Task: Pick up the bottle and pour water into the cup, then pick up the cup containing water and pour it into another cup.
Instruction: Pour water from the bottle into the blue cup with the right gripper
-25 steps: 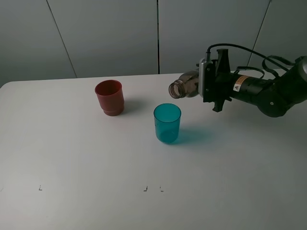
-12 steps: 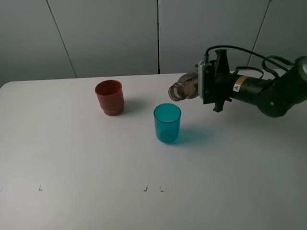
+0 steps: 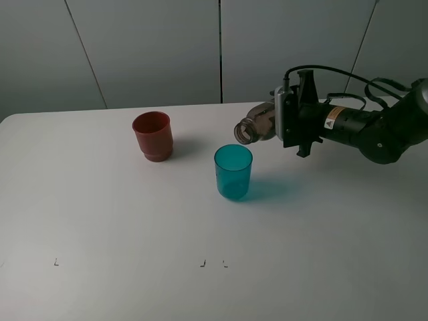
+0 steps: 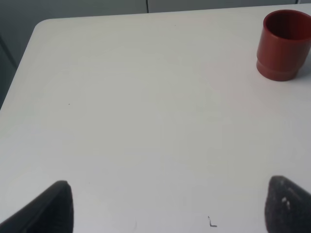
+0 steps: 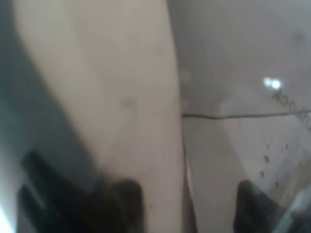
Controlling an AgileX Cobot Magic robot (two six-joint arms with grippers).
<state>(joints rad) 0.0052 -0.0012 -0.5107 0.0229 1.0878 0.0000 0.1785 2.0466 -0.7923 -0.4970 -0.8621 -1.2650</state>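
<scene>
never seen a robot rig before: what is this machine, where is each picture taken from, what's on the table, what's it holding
It is a robot with two arms, each ending in jaws. The wide picture comes from a camera mounted high; the other two from cameras on the wrists. On the white table stand a red-brown cup and a teal cup, apart. The right arm has its jaws shut on a smoky bottle, tipped almost level, mouth toward the teal cup. Its wrist picture is a blur of that bottle. The left arm's jaws stand open, holding nothing.
</scene>
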